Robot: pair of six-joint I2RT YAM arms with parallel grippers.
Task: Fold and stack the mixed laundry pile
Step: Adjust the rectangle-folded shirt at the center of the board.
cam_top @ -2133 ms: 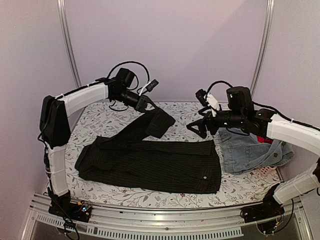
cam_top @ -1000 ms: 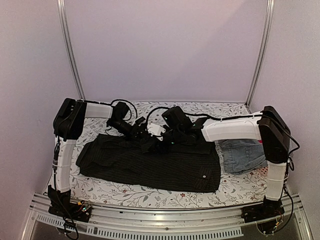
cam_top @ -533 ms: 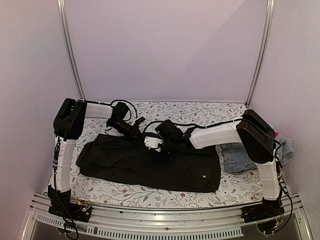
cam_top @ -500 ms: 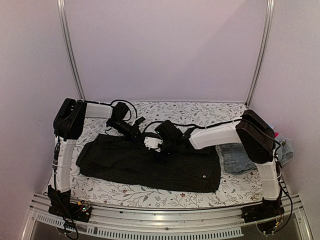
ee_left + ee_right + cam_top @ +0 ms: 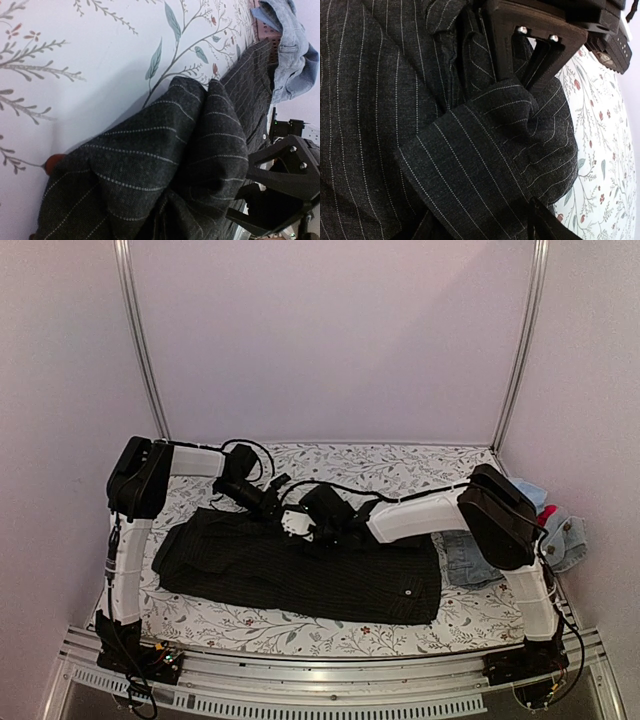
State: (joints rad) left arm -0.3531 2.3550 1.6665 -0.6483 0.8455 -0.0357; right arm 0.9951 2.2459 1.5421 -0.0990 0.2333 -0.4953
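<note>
The black pinstriped shirt (image 5: 340, 575) lies spread across the middle of the table. My left gripper (image 5: 272, 502) is low at its back edge, shut on the bunched sleeve (image 5: 200, 130), which hides its fingers in the left wrist view. My right gripper (image 5: 303, 527) is right beside it and faces it. Its jaws stand open with the sleeve's cuff (image 5: 470, 165) lying between them, and one dark finger (image 5: 545, 225) shows at the cuff's edge. The rest of the laundry pile sits at the right: faded denim (image 5: 465, 558), a pale blue piece (image 5: 562, 540) and a bit of red (image 5: 546, 513).
The floral table cover (image 5: 400, 465) shows behind and around the shirt. A pink slatted basket (image 5: 261, 25) sits under the denim (image 5: 295, 45) at the right edge. The right arm's white link (image 5: 420, 515) stretches over the shirt's back half. A metal rail (image 5: 320, 680) runs along the front.
The left gripper brought the raised sleeve down onto the shirt. The right arm swung in from over the denim and crept left up to the left gripper, around the cuff.
</note>
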